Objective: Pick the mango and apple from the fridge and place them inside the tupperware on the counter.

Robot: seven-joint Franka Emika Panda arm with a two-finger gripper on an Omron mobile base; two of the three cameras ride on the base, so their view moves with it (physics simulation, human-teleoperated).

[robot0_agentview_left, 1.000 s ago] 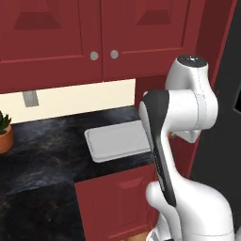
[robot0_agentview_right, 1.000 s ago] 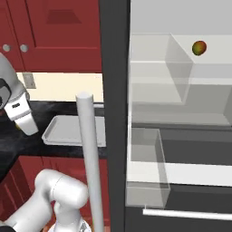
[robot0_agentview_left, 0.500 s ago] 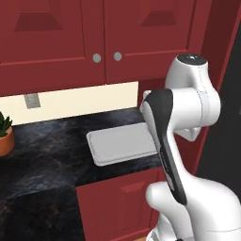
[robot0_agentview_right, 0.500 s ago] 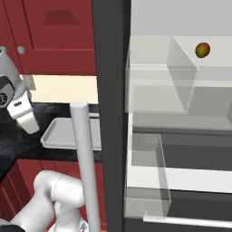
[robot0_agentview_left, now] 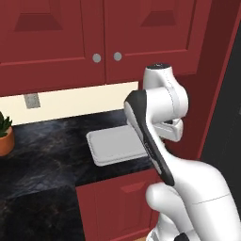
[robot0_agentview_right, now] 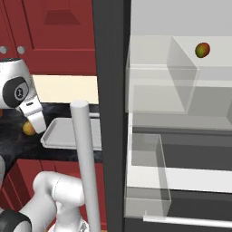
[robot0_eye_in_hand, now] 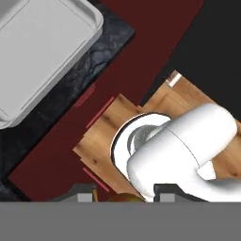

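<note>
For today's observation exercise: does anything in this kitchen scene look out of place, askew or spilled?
Nothing stands out. The tupperware lies flat and empty on the counter, the mango sits on an upper shelf of the open fridge, and the gripper carries the apple near the tupperware.

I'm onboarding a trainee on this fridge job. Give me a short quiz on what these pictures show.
1. Where is the mango? A: in the tupperware. B: on an upper shelf of the fridge. C: on the counter.
2. True or false: the fridge door is shut.
3. Fill in: the small orange fruit between the fingers of the gripper is the ____.

Key: 1 B. 2 false, it stands open. 3 apple.
</note>
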